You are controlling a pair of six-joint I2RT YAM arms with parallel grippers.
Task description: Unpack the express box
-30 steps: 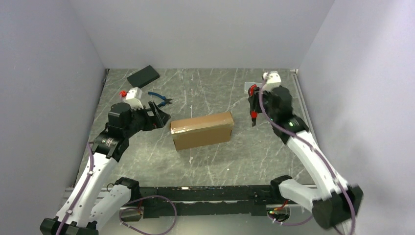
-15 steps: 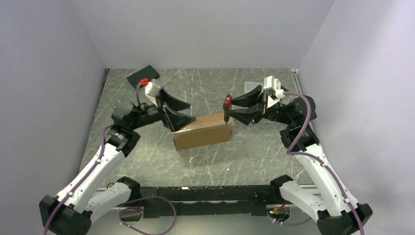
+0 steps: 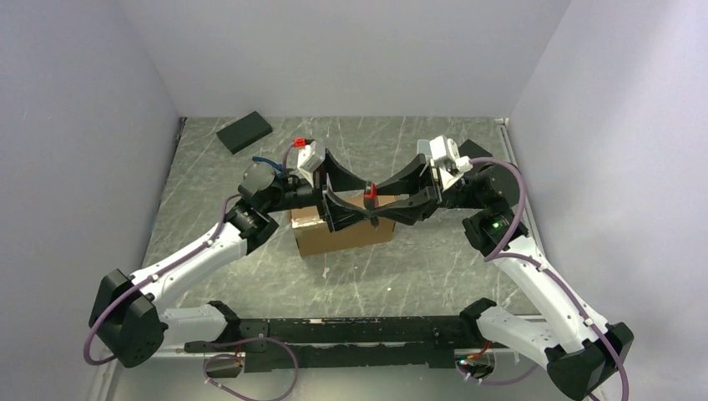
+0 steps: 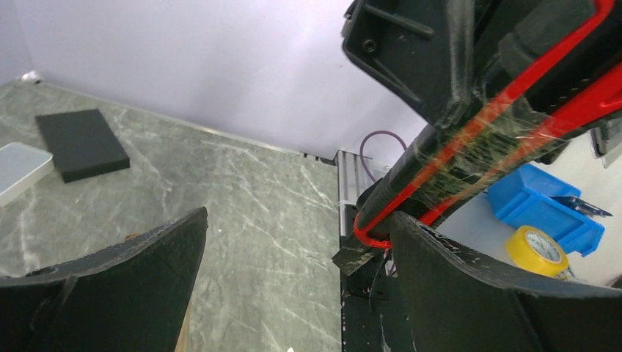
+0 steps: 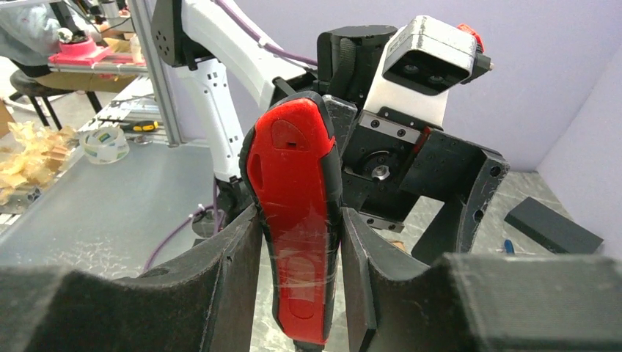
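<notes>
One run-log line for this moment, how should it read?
left tool: open, near red cutter | right tool: shut on red cutter | express box: under both

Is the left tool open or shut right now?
Open. The left wrist view shows the left tool with its fingers wide apart, the red cutter reaching into the gap between them.

The grey-green marbled bench [image 3: 417,267] carries the brown express box [image 3: 351,236] at its middle, with a flat black block [image 3: 244,131] lying askew near the far left corner. A blue-handled tool [image 3: 264,160], mostly hidden, lies between them. Toward the far right corner, a second black block [image 4: 81,143] lies just beside a white-grey case [image 4: 18,169].
</notes>
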